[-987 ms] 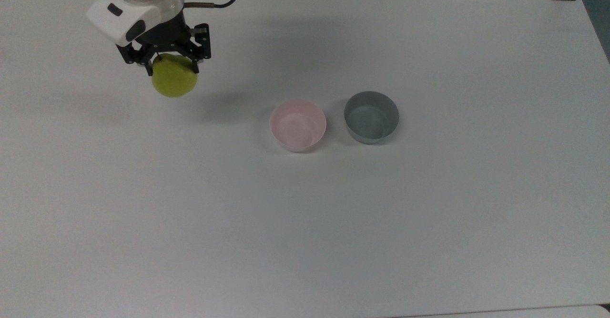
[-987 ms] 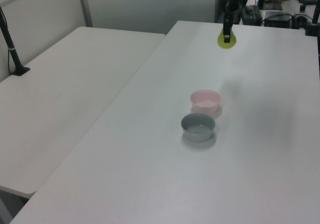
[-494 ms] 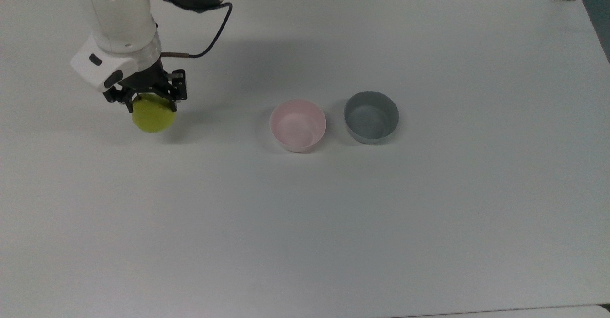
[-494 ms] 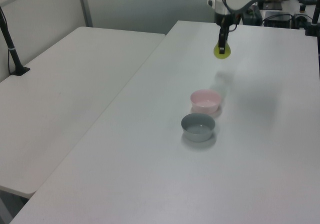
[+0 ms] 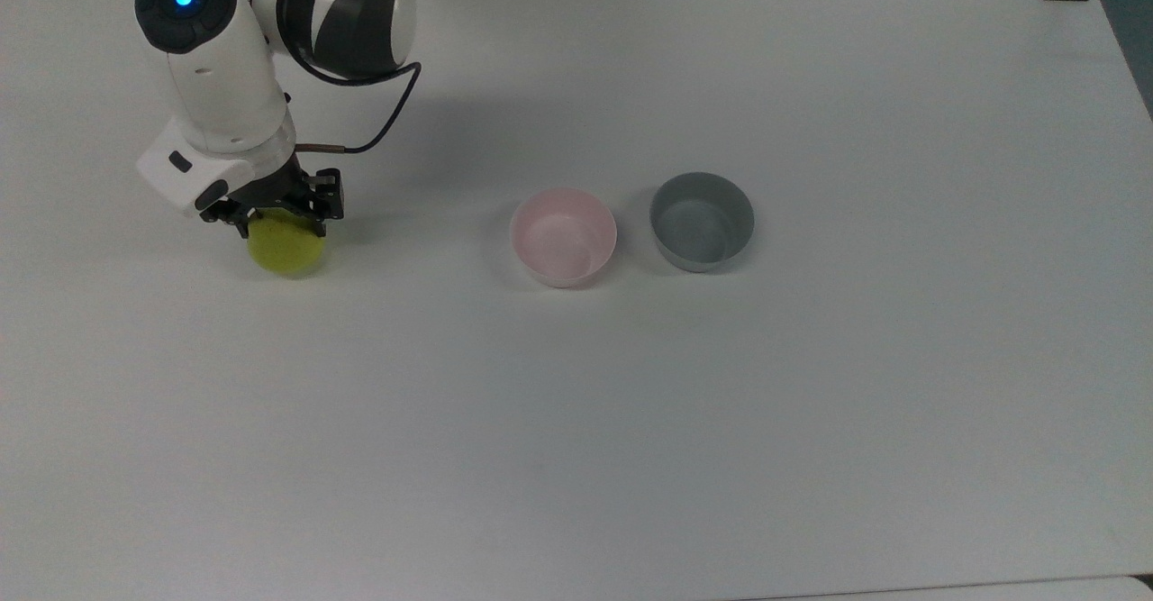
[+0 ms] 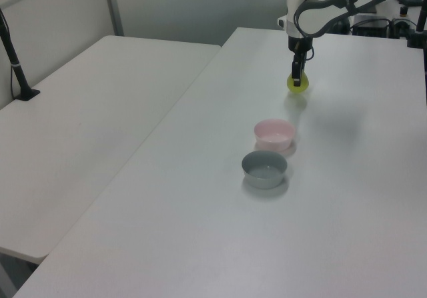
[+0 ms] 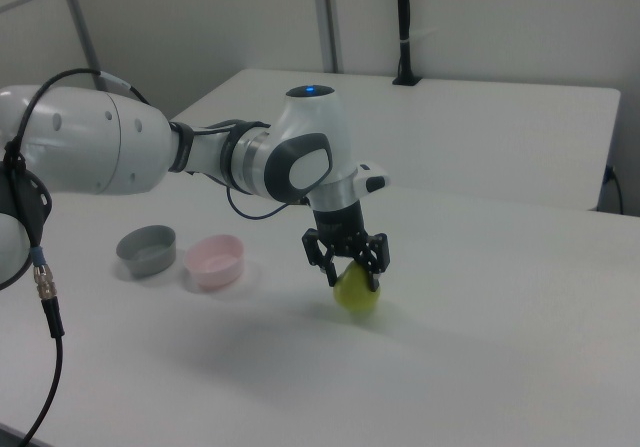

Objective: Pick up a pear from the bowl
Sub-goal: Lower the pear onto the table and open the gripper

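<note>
Evidently the gripper (image 5: 283, 213) clasped the pear (image 5: 286, 246), seemingly resting on the table (image 5: 630, 421), at nine o'clock from the bowl (image 5: 563, 237).

Pear (image 5: 286, 252) well to the top view's left of two side-by-side bowls (image 5: 563, 236)

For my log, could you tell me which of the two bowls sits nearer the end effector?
The pink bowl. In the top view it lies between the grey bowl and the end effector, which grips the pear far off to the top view's left.
</note>
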Robot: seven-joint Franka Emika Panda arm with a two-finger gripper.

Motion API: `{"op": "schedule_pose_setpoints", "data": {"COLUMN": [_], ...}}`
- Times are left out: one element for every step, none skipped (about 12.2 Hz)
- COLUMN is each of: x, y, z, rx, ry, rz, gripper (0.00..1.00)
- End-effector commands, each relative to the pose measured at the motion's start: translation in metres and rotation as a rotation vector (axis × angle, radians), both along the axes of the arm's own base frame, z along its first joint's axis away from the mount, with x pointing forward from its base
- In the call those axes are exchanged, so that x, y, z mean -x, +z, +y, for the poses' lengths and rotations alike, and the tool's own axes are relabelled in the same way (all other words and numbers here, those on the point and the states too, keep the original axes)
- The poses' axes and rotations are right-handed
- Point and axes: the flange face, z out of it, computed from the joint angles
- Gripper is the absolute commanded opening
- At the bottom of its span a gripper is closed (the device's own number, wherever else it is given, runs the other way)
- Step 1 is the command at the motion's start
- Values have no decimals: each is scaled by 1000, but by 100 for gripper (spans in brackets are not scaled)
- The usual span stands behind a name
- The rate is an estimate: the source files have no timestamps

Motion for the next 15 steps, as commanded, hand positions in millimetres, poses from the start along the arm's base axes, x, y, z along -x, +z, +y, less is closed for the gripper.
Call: {"op": "schedule_pose_setpoints", "data": {"x": [0,0,0,1,0,0,0,1,1,1,2,5,10,11,12], "y": [-4,-4,-5,-6,-5,-5,-4,-3,1,6,16,30,49,73,92], "z": [1,3,2,2,3,2,3,2,2,2,2,5,9,19,30], "rx": [-2,-3,-2,-2,-2,-1,-2,-2,-2,-1,-1,-4,-11,-16,-17], "ry": [22,25,23,24,25,21,22,16,14,9,3,2,4,11,14], "rz": [-6,-6,-5,-1,-4,-3,-3,-2,-4,-11,-22,-17,-1,4,9], "gripper": [47,53,67,79,93,100,100,100,100,100,100,100,100,100,100]}}
